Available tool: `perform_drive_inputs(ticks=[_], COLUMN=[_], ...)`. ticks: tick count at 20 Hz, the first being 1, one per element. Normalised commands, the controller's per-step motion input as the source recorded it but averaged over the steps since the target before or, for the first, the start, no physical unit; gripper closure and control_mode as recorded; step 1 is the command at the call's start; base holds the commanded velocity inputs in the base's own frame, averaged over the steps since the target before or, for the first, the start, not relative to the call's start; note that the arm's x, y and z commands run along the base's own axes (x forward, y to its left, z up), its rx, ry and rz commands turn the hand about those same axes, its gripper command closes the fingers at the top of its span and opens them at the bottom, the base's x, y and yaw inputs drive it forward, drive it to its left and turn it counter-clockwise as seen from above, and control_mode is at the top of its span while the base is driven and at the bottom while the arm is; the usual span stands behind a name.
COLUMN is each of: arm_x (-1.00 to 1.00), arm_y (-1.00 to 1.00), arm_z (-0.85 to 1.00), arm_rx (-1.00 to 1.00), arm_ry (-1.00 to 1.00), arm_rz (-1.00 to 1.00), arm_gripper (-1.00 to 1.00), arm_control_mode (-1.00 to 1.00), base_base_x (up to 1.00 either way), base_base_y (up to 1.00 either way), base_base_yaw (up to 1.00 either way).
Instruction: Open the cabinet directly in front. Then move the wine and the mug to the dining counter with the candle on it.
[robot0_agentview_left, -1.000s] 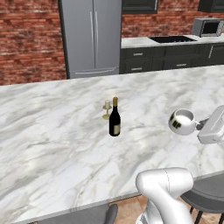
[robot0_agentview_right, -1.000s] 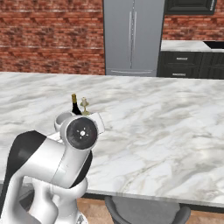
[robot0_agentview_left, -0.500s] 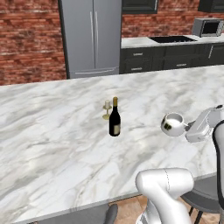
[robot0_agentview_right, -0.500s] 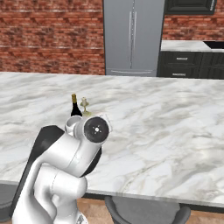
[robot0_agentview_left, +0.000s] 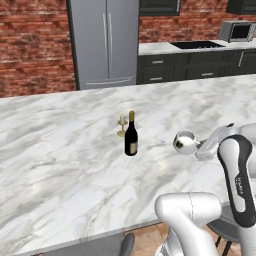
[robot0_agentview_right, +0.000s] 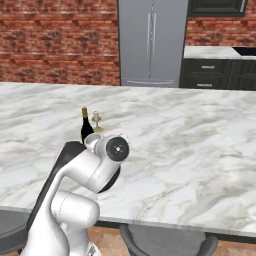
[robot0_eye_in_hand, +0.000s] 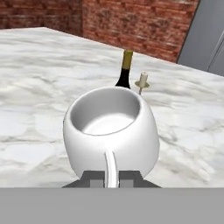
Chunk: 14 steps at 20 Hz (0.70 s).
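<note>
White and smooth, the mug (robot0_eye_in_hand: 110, 130) sits low in the centre of the hand view, a rounded cup whose open mouth faces us, with its thin handle running down to the gripper (robot0_eye_in_hand: 111, 178). The two dark fingertips are clenched on that handle. In the left base view we see the mug (robot0_agentview_left: 185, 142) at right of centre, roughly upright and held above the marble, apart from the surface. We can read no writing on its side from any view.

Just left of it in that view stands the wine (robot0_agentview_left: 131, 136), a near-black glass bottle with a gold-capped neck and a pale yellowish label; the label's print is too small for us to read. It stands upright on the dining counter (robot0_agentview_left: 60, 150). Close behind the bottle, slightly to its left, is the candle (robot0_agentview_left: 122, 125), a small gold goblet-shaped holder with a pale stub in it. In the hand view the bottle's neck (robot0_eye_in_hand: 126, 69) and the candle (robot0_eye_in_hand: 142, 81) rise just past the mug's rim, side by side.

The counter top is white-grey veined marble, glossy and broad, spanning the whole middle of both base views. At the upper centre of the left base view we see a grey steel refrigerator (robot0_agentview_left: 105, 42) with two long vertical handles, flanked by red brick wall (robot0_agentview_left: 30, 45). At the upper right, dark drawer cabinets (robot0_agentview_left: 195, 67) carry a pale worktop with a microwave (robot0_agentview_left: 238, 31).
</note>
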Motion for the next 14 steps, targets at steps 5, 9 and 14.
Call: perform_drive_inputs(ticks=[5,9,14], arm_x=[0.66,0.73,0.72], arm_y=[0.00,-0.01,-0.04], arm_z=[-0.32,-0.36,-0.30], arm_rx=[0.00,0.00,0.00], arm_ry=[0.02,0.07,0.07], arm_rz=[0.00,0.00,0.00], arm_gripper=[1.00,1.00,1.00], arm_control_mode=[-1.00,-1.00,-1.00], base_base_x=[0.00,0.00,0.00], base_base_y=[0.00,0.00,0.00], base_base_yaw=[0.00,0.00,0.00])
